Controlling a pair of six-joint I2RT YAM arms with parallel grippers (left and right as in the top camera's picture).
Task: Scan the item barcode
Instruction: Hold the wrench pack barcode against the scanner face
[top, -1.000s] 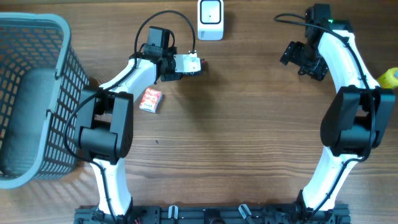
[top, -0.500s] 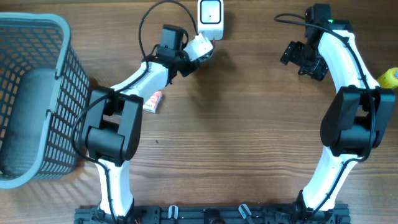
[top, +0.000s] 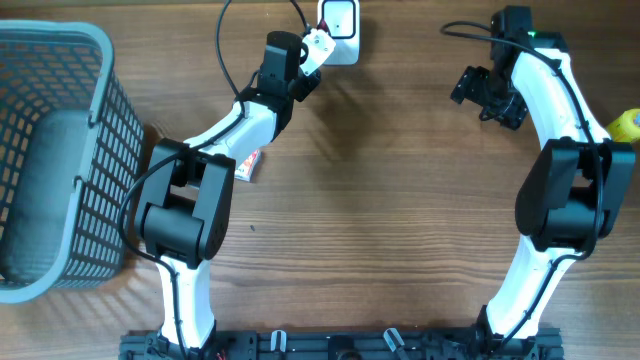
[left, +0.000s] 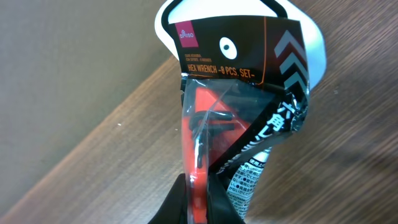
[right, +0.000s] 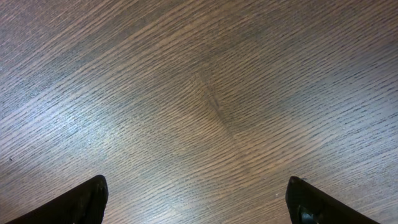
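Hex wrench pack held at the scanner

Overhead: the left end effector (top: 308, 55) is clamped on the hex wrench pack (top: 319, 44), at the edge of the white scanner (top: 340, 18); the grey basket (top: 100, 70) stands far left, its floor in view. Left wrist: the pack's clear bag holds black wrenches in a red holder. Right wrist: the right end effector (right: 196, 186) hangs, fingers apart, over the wood tabletop (right: 211, 93).

The table (top: 400, 200) is wood, fine-grained and matt with a faint sheen. The scanner (top: 345, 25) has a smooth white plastic shell. Against the scanner, the hex wrench pack (left: 242, 106) is crinkled glossy clear film under a printed black header. Well away from the scanner, the basket (top: 105, 140) is matt grey-blue plastic lattice. The arm shells (top: 225, 125) are smooth white and black plastic.
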